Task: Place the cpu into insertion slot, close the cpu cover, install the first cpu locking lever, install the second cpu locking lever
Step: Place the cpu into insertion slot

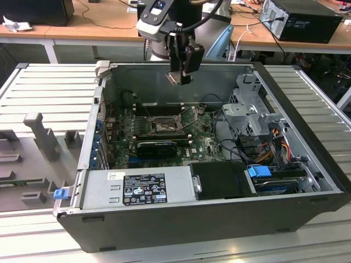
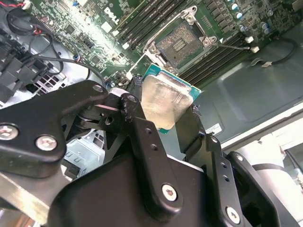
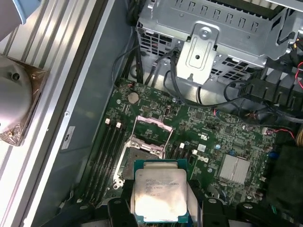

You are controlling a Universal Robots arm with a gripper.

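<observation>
The gripper (image 1: 180,78) pinched the cpu (image 3: 158,196) by its edges, well above the slot (image 3: 142,161) — bare, cover (image 3: 152,128) lying open beside it — so lowering it well probably meant holding it flat and square to that slot.

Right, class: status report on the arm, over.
Gripper shut on cpu, above the open case. Insertion slot bare, cpu cover raised. Nothing seen between cpu and insertion slot.

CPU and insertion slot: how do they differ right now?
The cpu is pale silvery metal; the insertion slot is dark and brownish. The cpu hangs in the pincer above the board; the insertion slot sits on it, uncovered and empty. Both are square.
</observation>
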